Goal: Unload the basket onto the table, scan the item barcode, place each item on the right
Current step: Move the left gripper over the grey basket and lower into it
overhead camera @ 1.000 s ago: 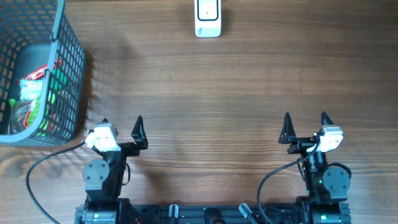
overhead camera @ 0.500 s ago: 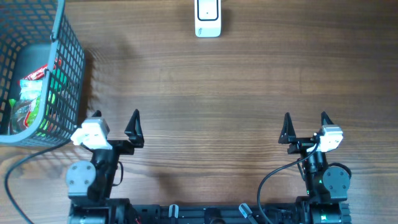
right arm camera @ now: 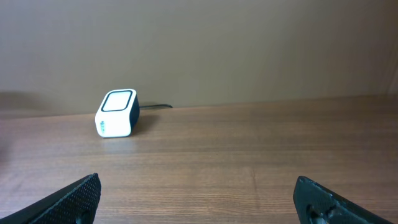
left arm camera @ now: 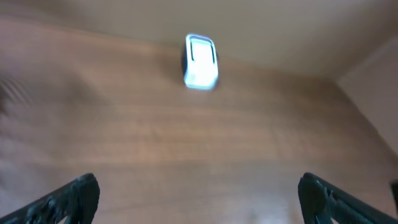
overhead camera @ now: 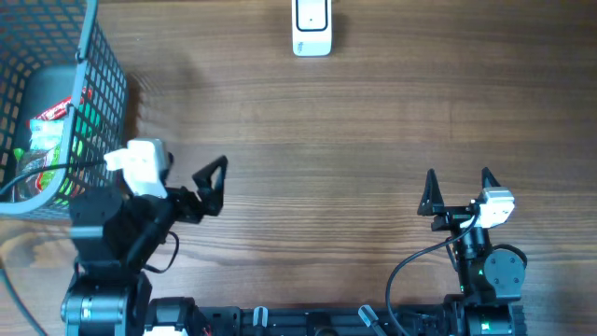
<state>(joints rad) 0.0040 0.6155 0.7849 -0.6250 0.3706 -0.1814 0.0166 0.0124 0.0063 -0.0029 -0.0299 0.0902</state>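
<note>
Surface: a wood-grain table [overhead camera: 354, 121] seen from overhead, bare across its middle, with both arms mounted at the near edge.
Scanner: the white barcode scanner [overhead camera: 312, 28] stands at the far edge, well apart from both arms; my right wrist camera shows it upright, its cable trailing behind.
Item: the goods to be scanned are still down in the grey wire basket [overhead camera: 110, 112] at the far left. I see a jumble of green, red and clear packets [overhead camera: 45, 140], and I cannot tell which one is meant.
What changed: over the last second my left arm has swung out of its parked pose, its wrist moving up and left until it sits just beside the basket's near corner. The left wrist picture is smeared, which I read as motion still under way.
Left gripper [overhead camera: 207, 187]: jaws spread wide, nothing between them; only bare wood and the distant scanner show past the tips.
Right gripper [overhead camera: 458, 191]: parked exactly where it was, jaws wide, holding nothing.
Meaning: I judge the task has only just begun, with the left arm setting off to fetch from the basket. No item has been touched yet.
Next need: the wrist must clear the rim and drop in among loose, crinkly packets.
</note>
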